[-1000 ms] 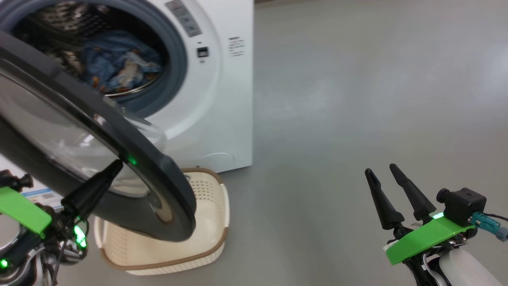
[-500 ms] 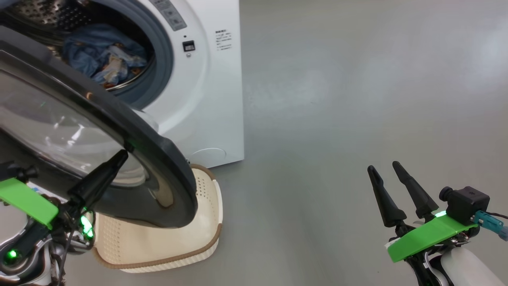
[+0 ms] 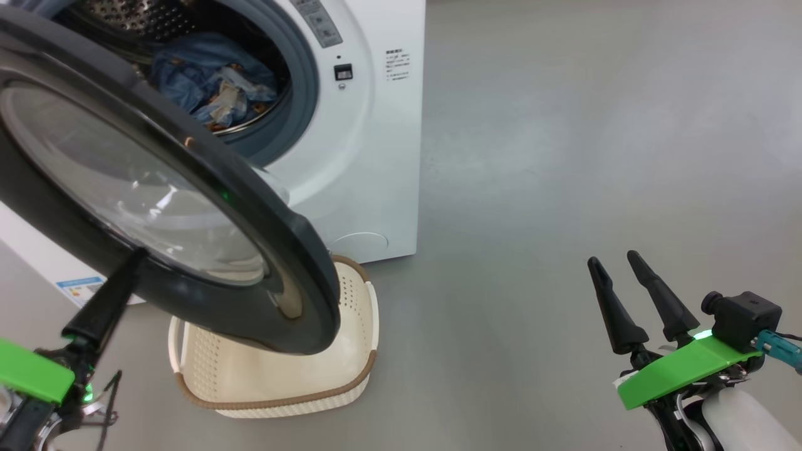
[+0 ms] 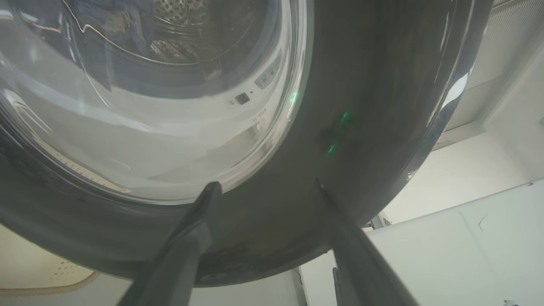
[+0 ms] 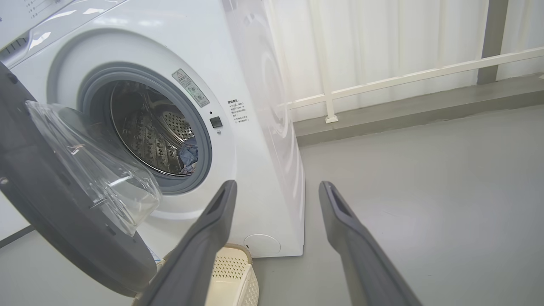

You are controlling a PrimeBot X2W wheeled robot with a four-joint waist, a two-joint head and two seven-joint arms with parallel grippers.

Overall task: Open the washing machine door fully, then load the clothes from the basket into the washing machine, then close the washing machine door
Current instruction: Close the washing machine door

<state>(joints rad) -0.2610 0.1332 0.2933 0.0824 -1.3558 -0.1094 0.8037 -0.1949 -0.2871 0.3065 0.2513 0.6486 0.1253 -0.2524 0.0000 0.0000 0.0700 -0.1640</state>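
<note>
The washing machine stands at the upper left, and its door hangs partly open, swung out over the basket. The clothes lie bunched in the steel drum, a blue scrap of them also showing in the right wrist view. No clothes show in the visible part of the basket. My left gripper is low at the left, open, its tips close to the door's black outer face; whether they touch it I cannot tell. My right gripper stands open over bare floor at the lower right, holding nothing.
Grey floor stretches wide to the right of the machine. A blue energy sticker and a round service cap mark the machine's lower front. A white rail and a pale curtain run along the far wall.
My left gripper has gone from shut to open and has moved a little way level, still by the door's black rim. The head camera has shifted. The right arm has hardly moved.
</note>
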